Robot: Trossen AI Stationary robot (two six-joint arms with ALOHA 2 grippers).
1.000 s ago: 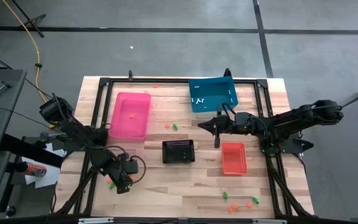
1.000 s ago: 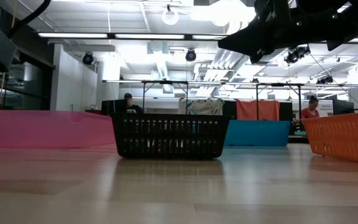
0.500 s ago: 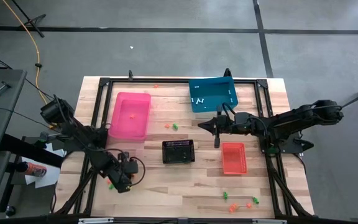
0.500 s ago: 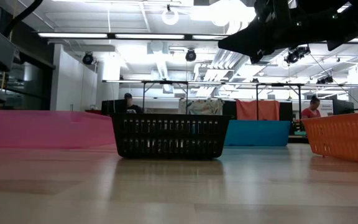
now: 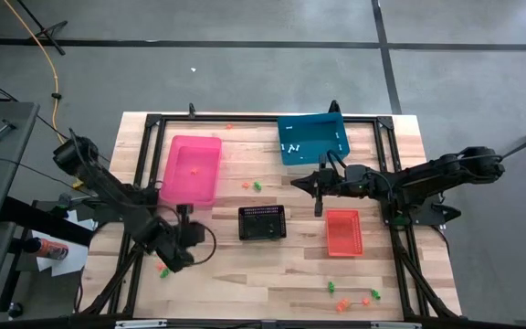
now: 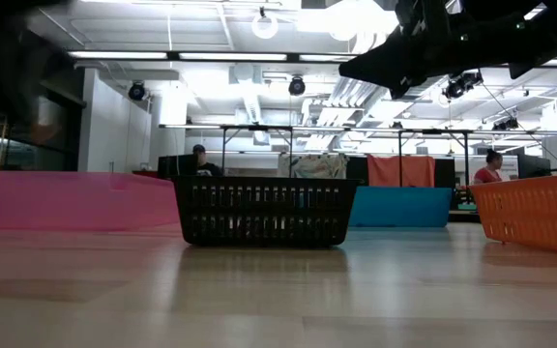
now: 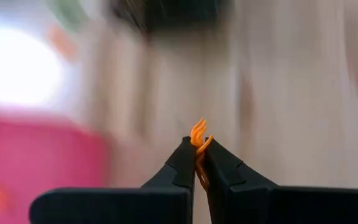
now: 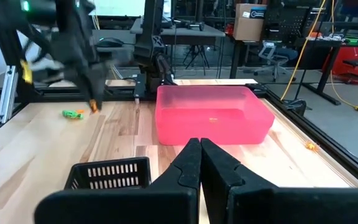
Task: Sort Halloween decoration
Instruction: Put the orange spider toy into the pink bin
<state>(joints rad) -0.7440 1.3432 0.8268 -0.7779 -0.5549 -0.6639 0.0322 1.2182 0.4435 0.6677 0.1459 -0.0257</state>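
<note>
High view, bins: four on the table (image 5: 217,283): one pink bin (image 5: 192,170), one blue bin (image 5: 312,138), one red bin (image 5: 343,231), one black basket (image 5: 262,222).
High view, trinkets: small orange and green bits lie near the front right edge (image 5: 352,297), two lie between the pink bin and the blue bin (image 5: 252,185), one orange bit lies at the far edge (image 5: 229,126), and white bits sit inside the blue bin.
High view, left tool: the left tool (image 5: 183,212) is over the table, in front of the pink bin and just left of the black basket.
High view, right tool: the right tool (image 5: 318,209) points left, nearly level, between the blue bin and the red bin.
Low view, bins: the black basket (image 6: 262,211) is in the middle, the pink bin (image 6: 75,200) on one side, the blue bin (image 6: 400,207) and the red bin (image 6: 535,211) on the other.
Low view, people: two people are far back in the room.
Left wrist view, left tool: the left tool (image 7: 199,152) is clenched on one orange trinket (image 7: 198,134), which sticks out past the tips. The pink bin (image 7: 36,158) is a blur nearby.
Right wrist view, right tool: the right tool (image 8: 200,148) is clenched tight with nothing in it.
Right wrist view, other things: the pink bin (image 8: 213,115) is ahead, the black basket (image 8: 110,173) is close, and the left tool (image 8: 94,102) hangs over the table with the orange trinket at its tip, next to one green trinket (image 8: 73,114) on the wood.
</note>
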